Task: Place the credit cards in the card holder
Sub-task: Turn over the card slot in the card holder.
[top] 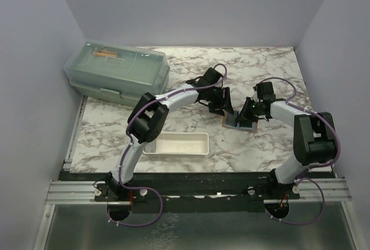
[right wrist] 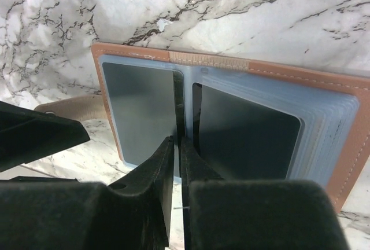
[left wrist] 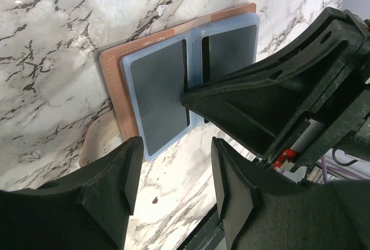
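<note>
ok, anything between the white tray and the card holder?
No. The top view shows only bare marble table between the white tray and the card holder.

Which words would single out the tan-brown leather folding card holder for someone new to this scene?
On the white-grey marbled tabletop, look right of centre, between the left gripper and right gripper: the card holder lies open there. Unlike the long white tray and the pale green lidded box, it is small, brown-edged and lined with blue-grey sleeves.
</note>
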### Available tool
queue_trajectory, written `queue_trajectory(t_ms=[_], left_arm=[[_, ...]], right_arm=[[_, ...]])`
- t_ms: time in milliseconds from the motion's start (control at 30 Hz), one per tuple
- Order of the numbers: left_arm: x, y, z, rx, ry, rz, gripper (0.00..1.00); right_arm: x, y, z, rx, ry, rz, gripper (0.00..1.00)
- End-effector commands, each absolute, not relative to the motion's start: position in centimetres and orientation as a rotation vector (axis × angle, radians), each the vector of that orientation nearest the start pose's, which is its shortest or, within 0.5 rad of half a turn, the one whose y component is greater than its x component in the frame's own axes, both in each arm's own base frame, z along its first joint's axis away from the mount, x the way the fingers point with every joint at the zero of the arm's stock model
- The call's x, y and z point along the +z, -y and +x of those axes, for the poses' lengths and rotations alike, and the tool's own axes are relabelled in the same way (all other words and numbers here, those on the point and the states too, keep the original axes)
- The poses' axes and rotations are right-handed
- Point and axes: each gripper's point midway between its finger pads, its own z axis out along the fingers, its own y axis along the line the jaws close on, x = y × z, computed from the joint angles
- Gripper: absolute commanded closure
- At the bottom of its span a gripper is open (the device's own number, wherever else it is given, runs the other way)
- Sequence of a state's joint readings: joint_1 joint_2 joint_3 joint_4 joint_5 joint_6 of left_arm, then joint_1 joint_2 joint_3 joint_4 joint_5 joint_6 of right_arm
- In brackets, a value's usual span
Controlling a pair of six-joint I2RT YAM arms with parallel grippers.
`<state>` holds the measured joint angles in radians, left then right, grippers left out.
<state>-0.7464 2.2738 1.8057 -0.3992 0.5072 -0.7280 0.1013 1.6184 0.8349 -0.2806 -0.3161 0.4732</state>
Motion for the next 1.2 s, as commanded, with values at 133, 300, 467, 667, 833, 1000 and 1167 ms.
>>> queue_trajectory(t_ms=[133, 300, 467, 667, 833, 1000, 1167], left_arm=[[8.0, 45.9, 33.5, -1.201, -2.672, 0.303, 0.47], [7.6, 46.0, 33.4, -1.209, -2.682, 0.304, 0.48], [7.0, 46.2, 33.3, -1.203, -2.689, 0.313, 0.46], [6.2, 46.3, 33.2, -1.194, -2.703, 0.310, 0.46], [5.9, 46.5, 33.0, -1.194, -2.708, 0.318, 0.46], [5.8, 46.7, 32.7, -1.196, -2.714, 0.324, 0.47], [6.7, 47.2, 32.4, -1.206, -2.695, 0.334, 0.54]], right_arm=[[1.5, -9.9, 33.4, 0.497, -2.657, 0.394, 0.94], [0.6, -9.6, 33.1, 0.460, -2.690, 0.419, 0.99], [0.3, -9.7, 32.9, 0.467, -2.699, 0.421, 1.00], [0.3, -9.7, 32.9, 0.465, -2.699, 0.415, 1.00], [0.2, -9.8, 32.9, 0.472, -2.700, 0.415, 1.00], [0.1, -9.9, 32.8, 0.482, -2.701, 0.413, 1.00], [0.0, -10.0, 32.7, 0.484, -2.703, 0.412, 1.00]])
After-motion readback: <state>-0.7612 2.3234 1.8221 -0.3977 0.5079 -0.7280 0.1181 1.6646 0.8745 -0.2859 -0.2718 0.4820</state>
